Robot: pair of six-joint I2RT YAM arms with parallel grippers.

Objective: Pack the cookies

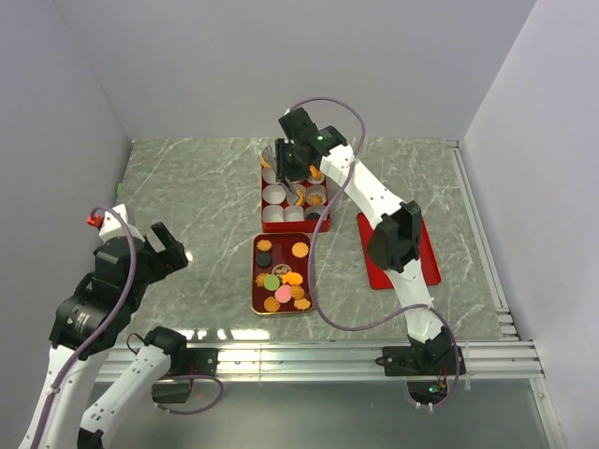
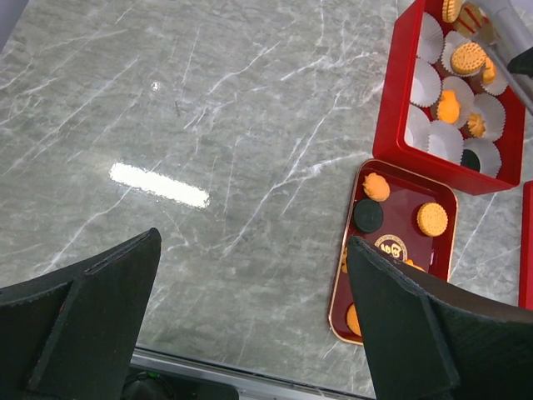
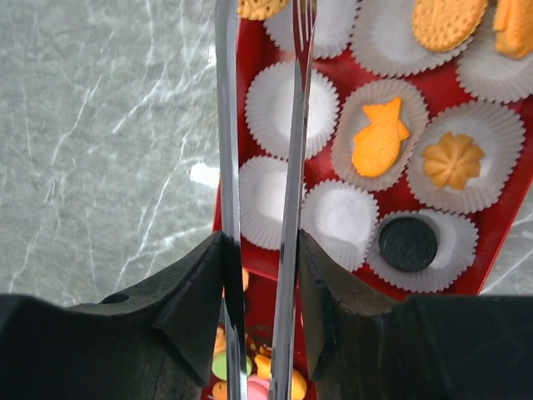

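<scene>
Right pincer (image 3: 260,258), clamped on thin metal tongs (image 3: 229,125), should centre the golden round cookie (image 3: 260,7) between their blades over an empty white paper cup (image 3: 266,108) in the red rectangular box (image 2: 396,92); left pincer (image 2: 254,242) apart.

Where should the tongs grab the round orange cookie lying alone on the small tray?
Pinch the round orange cookie across its edge, coming straight down. It lies flat on the small tray with bare tray around it, so only the edge offers a hold, and the tips of the tongs likely fit either side.
</scene>
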